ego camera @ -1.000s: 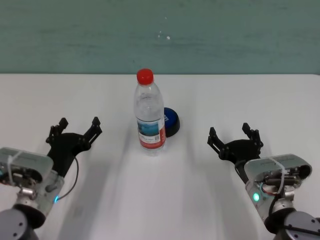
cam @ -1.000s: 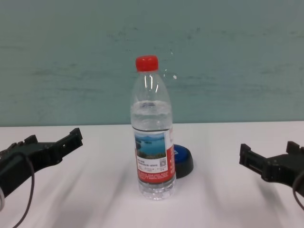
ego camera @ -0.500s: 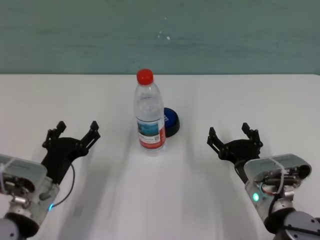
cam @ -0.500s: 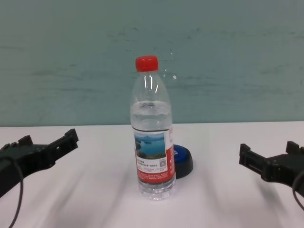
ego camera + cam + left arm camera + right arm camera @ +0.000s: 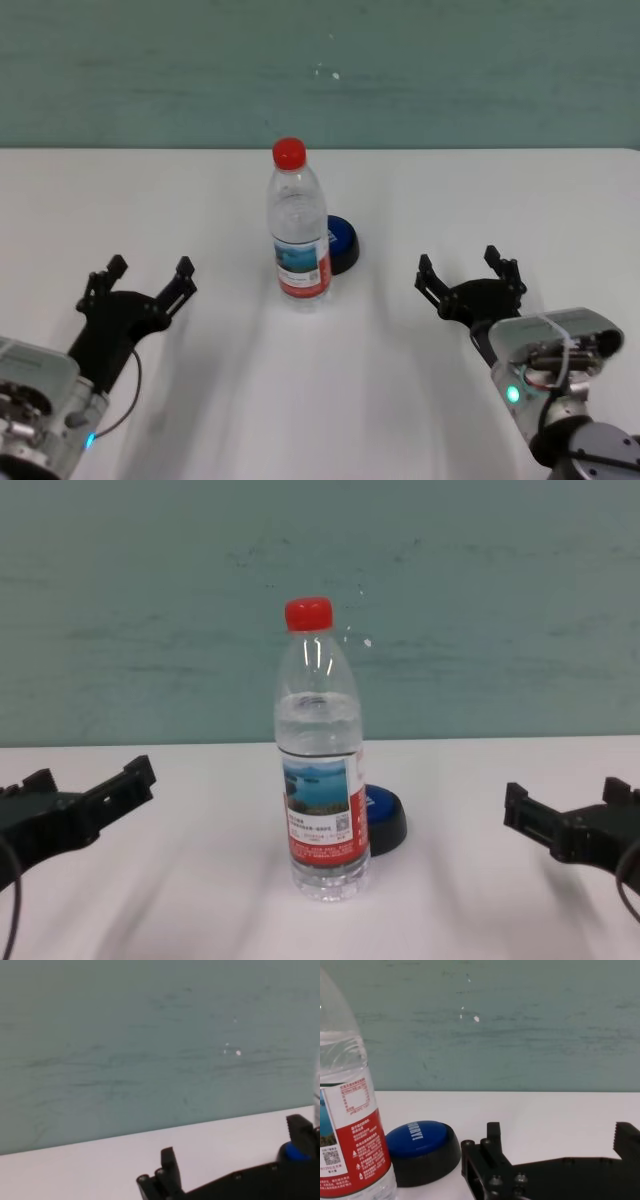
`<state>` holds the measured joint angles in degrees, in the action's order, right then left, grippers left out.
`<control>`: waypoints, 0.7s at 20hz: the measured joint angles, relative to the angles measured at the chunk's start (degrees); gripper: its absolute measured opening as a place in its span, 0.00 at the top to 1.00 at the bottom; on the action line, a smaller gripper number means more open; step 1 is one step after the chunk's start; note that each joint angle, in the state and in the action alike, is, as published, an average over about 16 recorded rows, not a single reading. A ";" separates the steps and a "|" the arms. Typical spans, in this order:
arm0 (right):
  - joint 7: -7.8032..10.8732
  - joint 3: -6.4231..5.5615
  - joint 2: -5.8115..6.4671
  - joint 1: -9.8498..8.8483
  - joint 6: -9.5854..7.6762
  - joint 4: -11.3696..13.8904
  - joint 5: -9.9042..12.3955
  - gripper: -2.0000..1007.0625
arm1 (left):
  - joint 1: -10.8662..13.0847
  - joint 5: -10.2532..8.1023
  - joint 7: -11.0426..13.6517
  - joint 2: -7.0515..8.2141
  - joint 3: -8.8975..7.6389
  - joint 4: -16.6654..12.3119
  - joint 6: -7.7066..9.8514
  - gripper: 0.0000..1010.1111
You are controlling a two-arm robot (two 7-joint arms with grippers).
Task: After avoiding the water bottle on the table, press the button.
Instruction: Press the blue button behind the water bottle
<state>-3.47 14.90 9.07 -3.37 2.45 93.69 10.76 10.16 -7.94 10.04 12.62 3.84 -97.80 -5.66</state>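
left gripper [image 5: 137, 281]: fingers apart, empty
right gripper [image 5: 470, 271]: fingers apart, empty
water bottle [image 5: 298, 228]: stood between both grippers
button [image 5: 342, 243]: just behind bottle

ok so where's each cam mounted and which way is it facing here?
Head: high, looking down at the table; shows left gripper and right gripper, both open.
Chest: low, level at the water bottle; both grippers at the edges.
Left wrist: along its own fingers toward the wall.
Right wrist: along its fingers at the button.
Head, chest and right wrist share bottle and button.
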 joint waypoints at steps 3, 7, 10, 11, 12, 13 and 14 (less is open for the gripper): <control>0.00 0.00 0.00 0.00 0.00 0.00 0.00 0.00 | 1.33 -0.13 0.52 0.16 -0.16 -1.43 -0.33 0.00; 0.00 0.00 0.00 0.00 0.00 0.00 0.00 0.00 | 2.92 -0.28 1.16 0.43 -0.17 -3.16 -0.86 0.00; 0.00 0.00 0.00 0.00 0.00 0.00 0.00 0.00 | 3.91 -0.37 1.60 0.66 -0.04 -4.24 -1.32 0.00; 0.00 0.00 0.00 0.00 0.00 0.00 0.00 0.00 | 4.18 -0.38 1.73 0.73 0.03 -4.53 -1.47 0.00; 0.00 0.00 0.00 0.00 0.00 0.00 0.00 0.00 | 4.42 -0.38 1.84 0.81 0.11 -4.79 -1.62 0.00; 0.00 0.00 0.00 0.00 0.00 0.00 0.00 0.00 | 4.64 -0.37 1.94 0.88 0.20 -5.02 -1.77 0.00; 0.00 0.00 0.00 0.00 0.00 0.00 0.00 0.00 | 4.82 -0.34 2.03 0.94 0.28 -5.21 -1.91 0.00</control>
<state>-3.47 14.90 9.07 -3.37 2.44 93.69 10.76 14.98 -8.28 12.07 13.56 4.13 -103.01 -7.57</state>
